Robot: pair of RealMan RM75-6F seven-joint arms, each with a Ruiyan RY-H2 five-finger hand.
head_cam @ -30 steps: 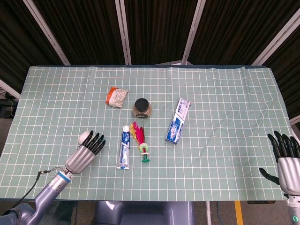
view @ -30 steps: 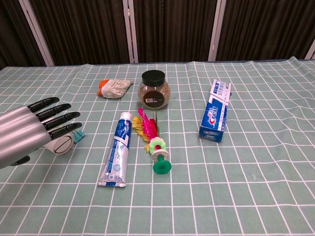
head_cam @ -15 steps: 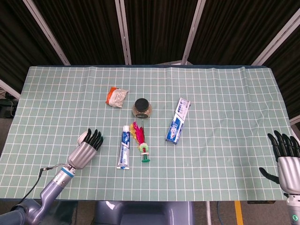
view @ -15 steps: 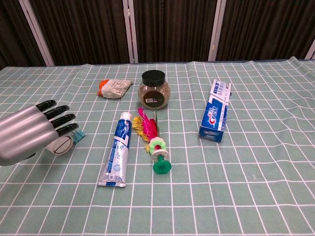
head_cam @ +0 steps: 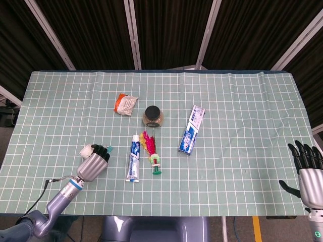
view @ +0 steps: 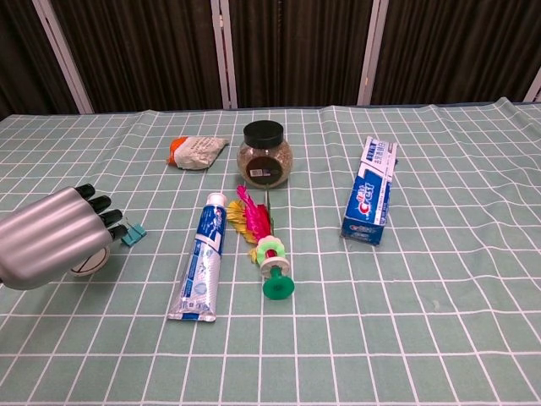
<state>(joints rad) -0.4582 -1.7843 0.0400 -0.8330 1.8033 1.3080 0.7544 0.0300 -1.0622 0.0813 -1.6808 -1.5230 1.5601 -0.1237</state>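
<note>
We note left hand (view: 52,246) curled over small white round tape roll (view: 87,265) at table's left front, grip unconfirmed; right hand (head_cam: 309,171) spread, holding nothing. Blue-white toothpaste tube (view: 203,256) nearby. Black-lidded glass jar (view: 265,155) holds brownish contents. Blue carton (view: 371,202) reads "Crest".

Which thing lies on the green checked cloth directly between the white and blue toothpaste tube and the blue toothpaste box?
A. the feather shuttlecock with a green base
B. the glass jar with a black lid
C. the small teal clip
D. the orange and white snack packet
A. The feather shuttlecock with a green base lies just beside the white and blue toothpaste tube, with the blue toothpaste box further over on its other side.
</note>
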